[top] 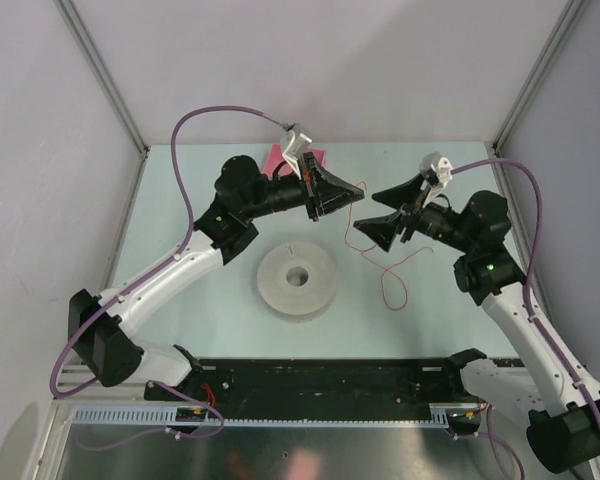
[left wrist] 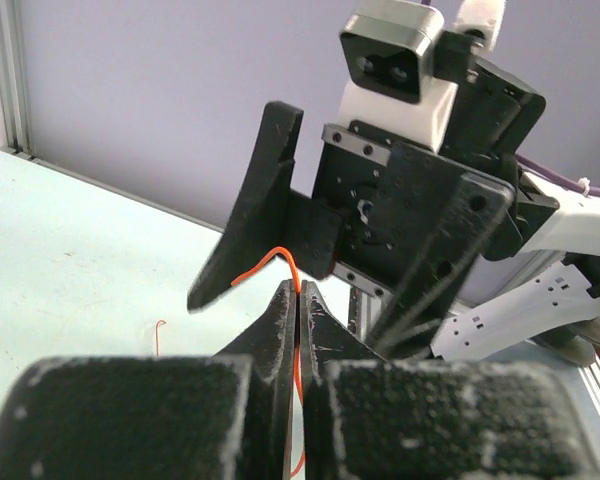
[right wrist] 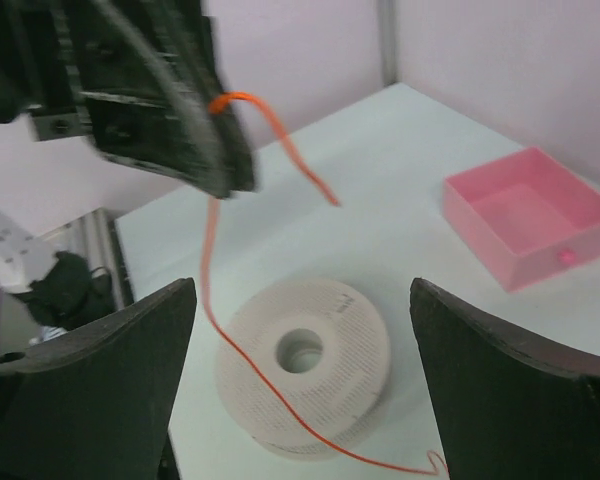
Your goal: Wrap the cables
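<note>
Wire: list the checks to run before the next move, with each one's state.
1. Left gripper shut on the wire: ok.
2. Right gripper open: ok.
3. Wire between the right jaws: cannot tell.
4. Spool lying flat: ok.
5. Wire wound on the spool: not ok, it trails loose.

One orange cable [right wrist: 300, 158], one white spool [top: 320, 285], one pink box [right wrist: 525, 215], two robot arms [top: 180, 270] [top: 525, 315].
</note>
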{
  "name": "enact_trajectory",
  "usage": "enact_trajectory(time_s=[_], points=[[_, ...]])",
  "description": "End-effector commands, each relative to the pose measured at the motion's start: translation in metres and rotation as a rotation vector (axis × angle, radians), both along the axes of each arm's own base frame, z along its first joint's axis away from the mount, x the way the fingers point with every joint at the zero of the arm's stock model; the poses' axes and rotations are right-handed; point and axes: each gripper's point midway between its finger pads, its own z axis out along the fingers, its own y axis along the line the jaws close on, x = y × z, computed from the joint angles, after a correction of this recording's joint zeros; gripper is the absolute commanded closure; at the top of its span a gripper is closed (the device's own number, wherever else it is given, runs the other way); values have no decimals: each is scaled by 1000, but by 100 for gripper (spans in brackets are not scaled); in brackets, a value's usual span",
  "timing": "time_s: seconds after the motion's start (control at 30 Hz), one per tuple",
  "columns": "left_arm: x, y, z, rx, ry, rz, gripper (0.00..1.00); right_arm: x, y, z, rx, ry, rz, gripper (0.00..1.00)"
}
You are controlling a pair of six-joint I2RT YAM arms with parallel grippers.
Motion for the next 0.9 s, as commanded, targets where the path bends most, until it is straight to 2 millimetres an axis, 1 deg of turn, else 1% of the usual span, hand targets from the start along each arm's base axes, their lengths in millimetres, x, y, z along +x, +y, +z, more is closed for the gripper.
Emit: enact_trajectory(time_s=[0.0, 0.07, 0.13, 0.2, 0.23, 0.27, 0.3, 0.33, 0.37, 0.4, 0.43, 0.5, 0.53, 0.57, 0.63, 0.73, 0.8, 0.87], points=[[-3, 4, 22, -56, -39, -9, 100, -18, 27, 30, 51, -83, 75, 8], [-4, 4, 23, -62, -28, -15, 100, -11, 34, 22, 33, -71, 45, 13], [-6, 4, 24, -66, -23, -21, 100, -3, 37, 20, 35, -65, 24, 19], [-6, 5, 23, -66, -22, -21, 100, 1, 38, 20, 45, -65, 10, 32], [-7, 5, 22, -65, -18, -21, 100, 2, 39, 22, 52, -71, 12, 39], [-7, 6, 21, -64, -15, -20, 100, 2, 40, 25, 60, -79, 17, 50], [-7, 6, 19, -62, -11, -20, 100, 1, 41, 27, 65, -90, 23, 63], [-7, 7, 18, -60, -5, -21, 100, 1, 41, 29, 66, -102, 28, 79], [-6, 9, 17, -59, 0, -17, 98, 1, 40, 30, 61, -116, 24, 89], [-6, 11, 15, -56, 6, -18, 92, 1, 38, 30, 40, -143, 16, 95], [-3, 16, 15, -54, 8, -11, 84, 0, 36, 28, 13, -168, 11, 97], [3, 28, 12, -33, 6, 4, 69, -2, 31, 22, -52, -215, 0, 99], [5, 35, 10, -15, -13, 10, 63, -4, 29, 18, -94, -238, 3, 100], [6, 41, 8, 10, -40, 20, 59, -6, 27, 13, -137, -254, 10, 100], [9, 52, 1, 80, -69, 48, 55, -11, 23, 1, -218, -261, 27, 100], [5, 61, -7, 164, -87, 40, 50, -17, 23, -13, -321, -288, 52, 100], [0, 65, -9, 185, -105, 30, 48, -21, 25, -21, -379, -311, 65, 100], [-7, 66, -6, 183, -110, 16, 46, -24, 28, -27, -413, -324, 77, 100]])
